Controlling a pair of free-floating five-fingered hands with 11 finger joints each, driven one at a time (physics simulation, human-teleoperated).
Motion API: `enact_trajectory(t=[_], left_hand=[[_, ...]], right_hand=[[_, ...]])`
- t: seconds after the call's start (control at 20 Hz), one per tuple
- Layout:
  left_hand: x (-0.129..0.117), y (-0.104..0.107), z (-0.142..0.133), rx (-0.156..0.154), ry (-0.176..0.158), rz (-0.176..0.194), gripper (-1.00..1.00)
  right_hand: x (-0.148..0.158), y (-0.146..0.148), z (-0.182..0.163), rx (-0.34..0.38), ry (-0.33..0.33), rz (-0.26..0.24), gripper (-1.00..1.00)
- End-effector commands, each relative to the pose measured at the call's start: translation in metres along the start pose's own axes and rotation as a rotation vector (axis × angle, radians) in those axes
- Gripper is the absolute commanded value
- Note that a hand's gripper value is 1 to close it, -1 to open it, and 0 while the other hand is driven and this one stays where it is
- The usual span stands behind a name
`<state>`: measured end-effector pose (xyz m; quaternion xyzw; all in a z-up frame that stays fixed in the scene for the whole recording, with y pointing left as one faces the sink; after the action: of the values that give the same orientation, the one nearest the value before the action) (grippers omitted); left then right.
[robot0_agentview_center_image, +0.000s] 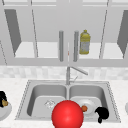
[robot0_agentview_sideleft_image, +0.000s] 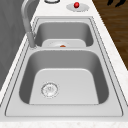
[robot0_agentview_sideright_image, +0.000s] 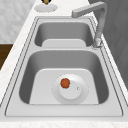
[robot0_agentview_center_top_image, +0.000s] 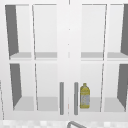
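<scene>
Two black hands are seen: the left hand (robot0_agentview_center_image: 2, 98) at 9 o'clock, fingers curled round a brown lump (robot0_agentview_center_image: 4, 102) over a round white plate (robot0_agentview_center_image: 5, 112); the right hand (robot0_agentview_center_image: 102, 113), fingers curled emptily, beside the steel sink's (robot0_agentview_center_image: 110, 95) glossy dish (robot0_agentview_center_image: 90, 105) at 5 o'clock.

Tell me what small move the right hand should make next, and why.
Probably ease the right hand left and down toward the small orange fruit. The hand hovers at the right basin's front edge, and the fruit lies on the white plate in that basin, apart from the hand.
</scene>
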<state>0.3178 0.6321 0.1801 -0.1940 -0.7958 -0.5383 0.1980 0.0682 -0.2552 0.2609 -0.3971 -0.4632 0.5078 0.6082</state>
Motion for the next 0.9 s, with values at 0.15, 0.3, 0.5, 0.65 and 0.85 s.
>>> enact_trajectory(t=[0.15, 0.3, 0.5, 0.65, 0.85], left_hand=[[-0.007, -0.021, 0.047, 0.109, -0.072, 0.006, 1.0], [-0.023, -0.033, 0.055, 0.114, -0.066, 0.01, 1.0], [-0.043, -0.037, 0.061, 0.106, -0.08, -0.015, 1.0], [-0.057, -0.043, 0.07, 0.131, -0.081, -0.012, 1.0], [-0.057, -0.051, 0.085, 0.197, -0.148, 0.047, 1.0]], right_hand=[[0.0, 0.0, 0.0, 0.0, 0.0, 0.0, 0.0], [0.0, 0.0, 0.0, 0.0, 0.0, 0.0, 0.0], [0.0, 0.0, 0.0, 0.0, 0.0, 0.0, 0.0], [0.0, 0.0, 0.0, 0.0, 0.0, 0.0, 0.0], [0.0, 0.0, 0.0, 0.0, 0.0, 0.0, 0.0]])
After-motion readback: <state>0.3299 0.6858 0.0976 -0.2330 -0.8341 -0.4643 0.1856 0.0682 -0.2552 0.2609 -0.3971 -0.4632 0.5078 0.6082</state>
